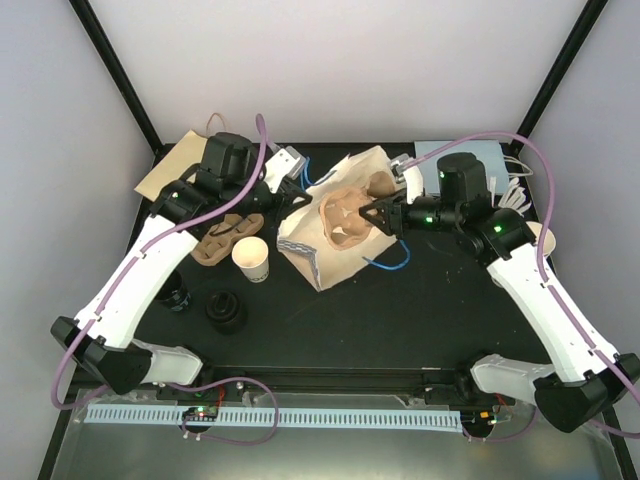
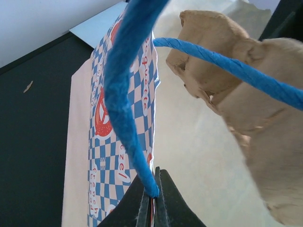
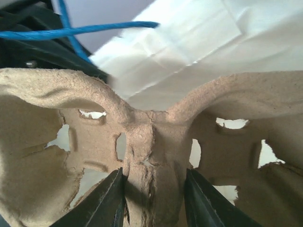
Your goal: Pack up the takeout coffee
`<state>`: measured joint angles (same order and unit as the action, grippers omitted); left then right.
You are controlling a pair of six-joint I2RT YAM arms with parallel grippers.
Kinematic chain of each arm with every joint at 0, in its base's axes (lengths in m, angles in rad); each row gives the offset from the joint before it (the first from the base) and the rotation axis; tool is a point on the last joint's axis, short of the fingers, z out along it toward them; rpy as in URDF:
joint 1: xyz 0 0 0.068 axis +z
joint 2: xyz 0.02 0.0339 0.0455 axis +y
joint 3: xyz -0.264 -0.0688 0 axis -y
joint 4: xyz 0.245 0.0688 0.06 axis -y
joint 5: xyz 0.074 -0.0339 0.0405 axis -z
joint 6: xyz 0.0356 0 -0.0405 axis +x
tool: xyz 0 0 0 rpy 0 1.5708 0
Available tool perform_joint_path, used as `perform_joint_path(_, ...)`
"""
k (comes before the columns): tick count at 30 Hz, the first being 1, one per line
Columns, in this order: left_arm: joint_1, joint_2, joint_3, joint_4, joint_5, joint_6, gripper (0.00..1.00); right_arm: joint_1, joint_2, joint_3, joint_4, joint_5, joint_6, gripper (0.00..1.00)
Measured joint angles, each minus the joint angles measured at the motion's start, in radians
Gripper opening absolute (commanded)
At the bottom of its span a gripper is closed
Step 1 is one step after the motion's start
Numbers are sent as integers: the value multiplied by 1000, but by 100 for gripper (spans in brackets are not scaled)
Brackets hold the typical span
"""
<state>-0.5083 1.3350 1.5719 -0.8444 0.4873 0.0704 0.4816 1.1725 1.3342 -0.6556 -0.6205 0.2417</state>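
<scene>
**Step in hand: pulp cup carrier being loaded into the held-open paper bag; cup not yet packed.**

Nearest the arm bases, a black lid [image 1: 226,312] and a paper cup [image 1: 251,258] stand on the worktop [image 1: 400,320] left of the bag, with a second carrier [image 1: 222,240] just beyond them. At mid-worktop the paper bag [image 1: 330,265] lies tilted, mouth towards the right arm. The left end effector [image 2: 154,198] is pressed together on its blue handle [image 2: 125,94], lifting the mouth. The right end effector [image 3: 154,189] pinches the central ridge of the pulp cup carrier [image 3: 151,137], which sits at the mouth. Judged next: push the carrier deeper and level, clear of the handle cord and bag edge. There is open room to the right and near side, while the far edge is crowded.
</scene>
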Motion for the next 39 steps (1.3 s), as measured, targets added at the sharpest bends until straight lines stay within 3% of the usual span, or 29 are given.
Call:
perform_joint_path(7, -39, 2, -6, -1, -11, 10, 2, 84, 46, 68, -131, 266, -51, 33)
perform_joint_path(20, -56, 42, -5, -8, -46, -8, 1, 386, 209, 103, -262, 825, -129, 33)
perform_joint_path(32, -56, 106, 29, -24, 0, -87, 1, 446, 215, -14, -271, 936, -127, 30)
perform_joint_path(39, -70, 107, 29, -26, 48, -91, 2, 449, 283, 42, -314, 941, -113, 33)
